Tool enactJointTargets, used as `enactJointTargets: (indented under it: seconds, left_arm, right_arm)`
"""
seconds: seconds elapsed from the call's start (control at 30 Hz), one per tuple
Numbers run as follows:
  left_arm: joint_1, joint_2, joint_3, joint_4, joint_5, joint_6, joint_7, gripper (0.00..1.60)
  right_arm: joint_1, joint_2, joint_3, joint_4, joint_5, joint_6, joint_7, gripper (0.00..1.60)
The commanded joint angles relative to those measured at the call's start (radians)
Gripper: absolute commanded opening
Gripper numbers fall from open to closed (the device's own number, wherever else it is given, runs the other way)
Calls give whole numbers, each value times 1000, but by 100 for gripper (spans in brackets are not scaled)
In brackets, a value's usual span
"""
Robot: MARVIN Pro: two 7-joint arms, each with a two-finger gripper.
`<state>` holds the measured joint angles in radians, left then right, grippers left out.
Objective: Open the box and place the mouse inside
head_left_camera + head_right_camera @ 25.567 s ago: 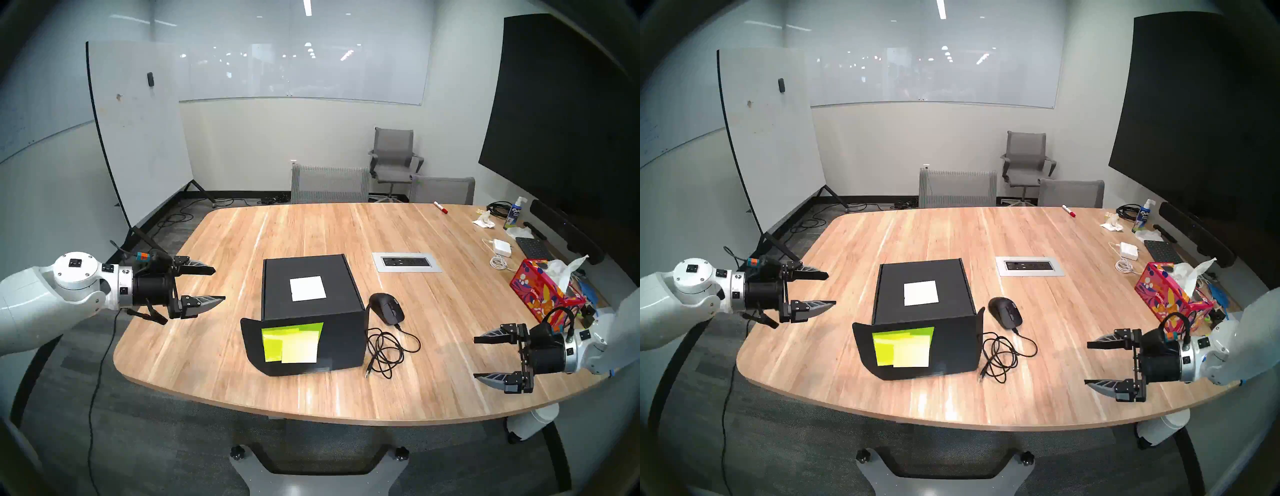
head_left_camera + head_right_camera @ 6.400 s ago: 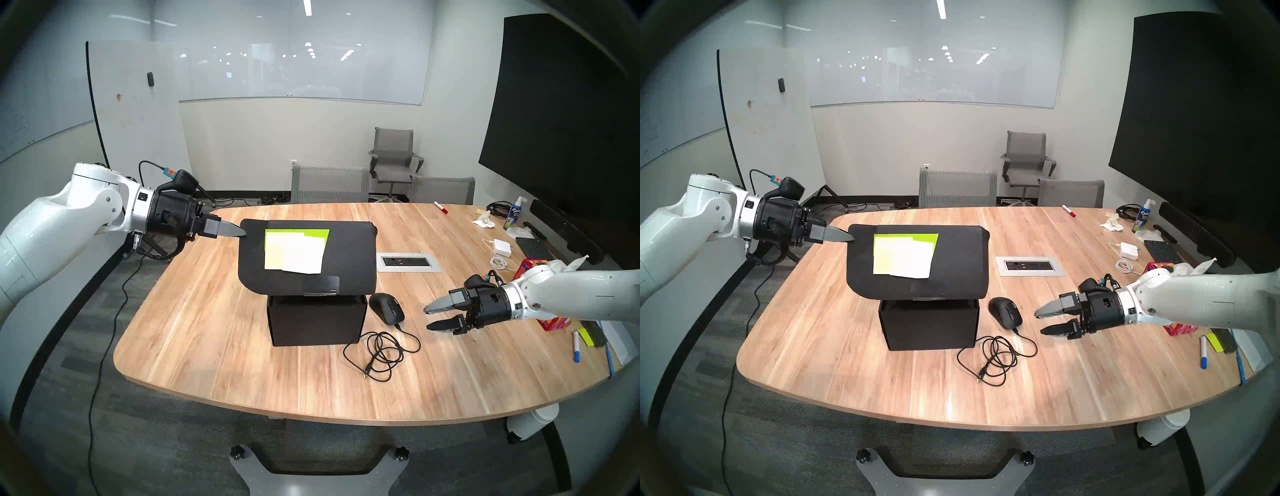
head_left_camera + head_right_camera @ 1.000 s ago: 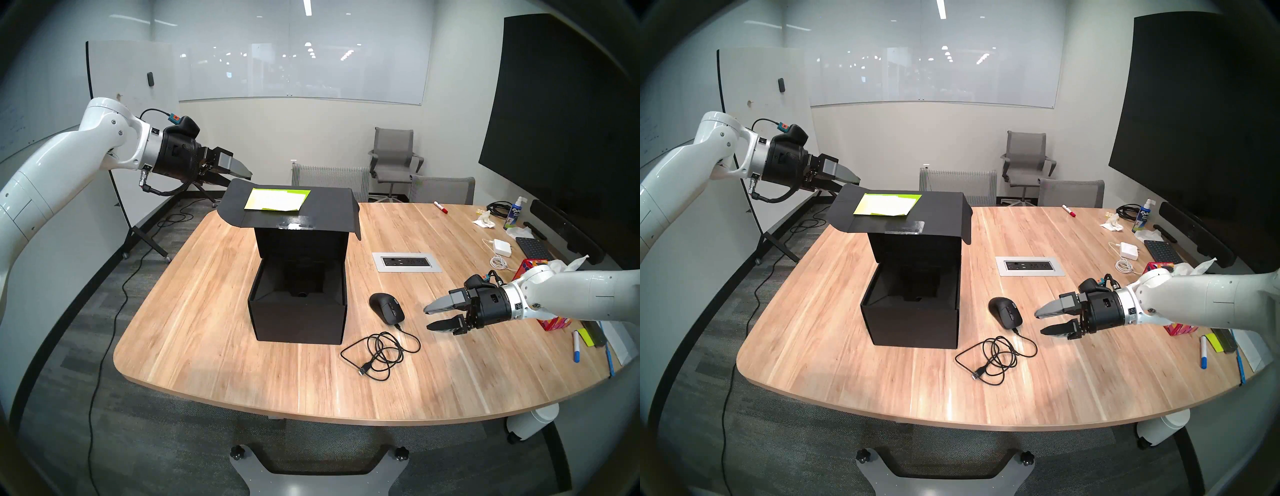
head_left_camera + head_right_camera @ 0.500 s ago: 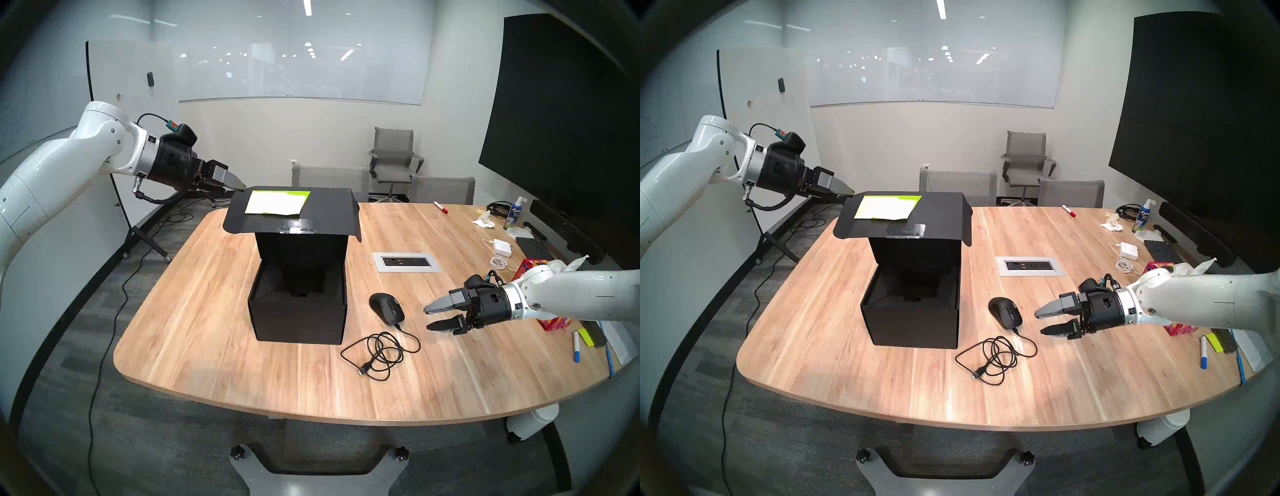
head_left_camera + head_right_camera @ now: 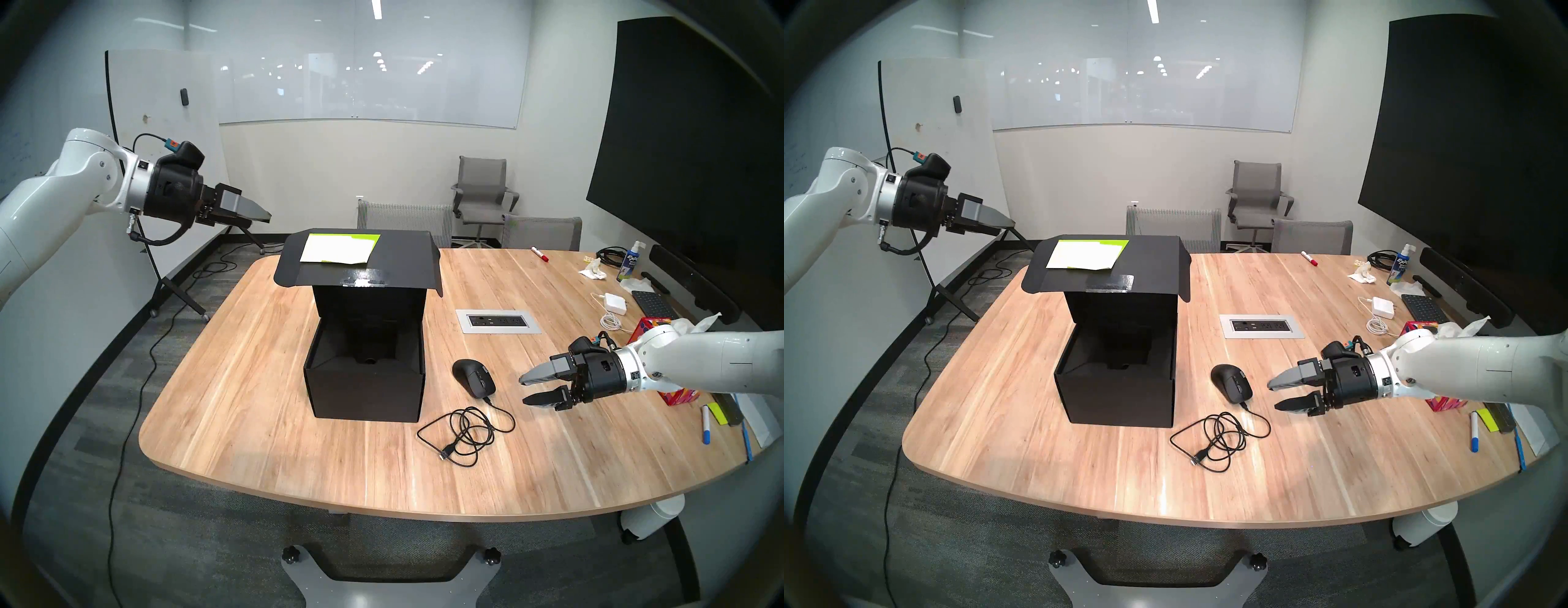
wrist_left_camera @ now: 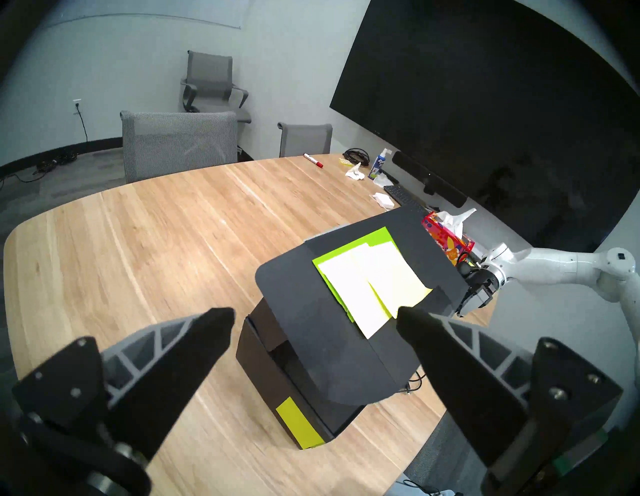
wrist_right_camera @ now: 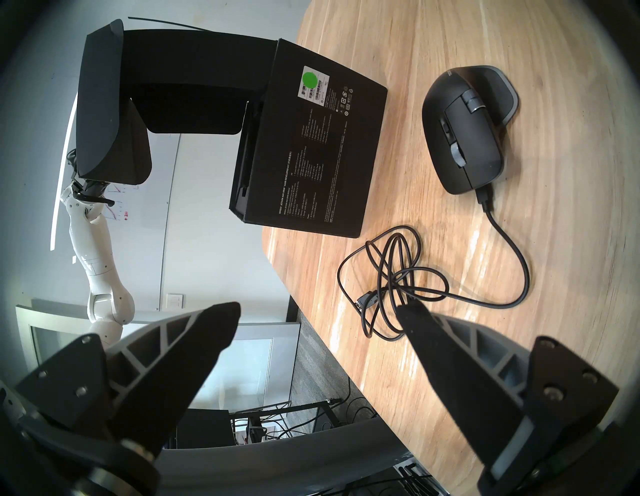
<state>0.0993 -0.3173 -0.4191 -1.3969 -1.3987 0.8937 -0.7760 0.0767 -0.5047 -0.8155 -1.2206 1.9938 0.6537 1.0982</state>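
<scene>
Black plastic mouse (image 5: 474,377) looks light and slippery; grab its sides. Right gripper (image 5: 526,390) and left gripper (image 5: 265,215) gape wide, empty

left claw (image 5: 265,217): raised, agape | right claw (image 5: 525,390): low, agape

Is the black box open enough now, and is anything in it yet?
Open: the box has its lid standing up and back, the dark cavity exposed. Nothing visibly inside but its dark insert; the mouse lies beside it on the table.

Box (image 5: 364,392) mid-table (image 5: 254,424); mouse (image 5: 474,377) just right; cable (image 5: 464,431) before mouse.
</scene>
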Motion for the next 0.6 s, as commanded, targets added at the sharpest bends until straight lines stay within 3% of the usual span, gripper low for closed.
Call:
enactJointTargets:
  seconds: [0.0,0.23,0.57]
  left_arm:
    - [-23,114,-35,-71,34,-55,-122,160]
    - [0,151,-32,-112,109,-130,-236,160]
    - [3,182,-12,-103,215,-236,-405,160]
  right_arm:
    - [13,0,9,2,3,0,4,160]
    - [13,0,9,2,3,1,5,160]
    - [13,0,9,2,2,2,6,160]
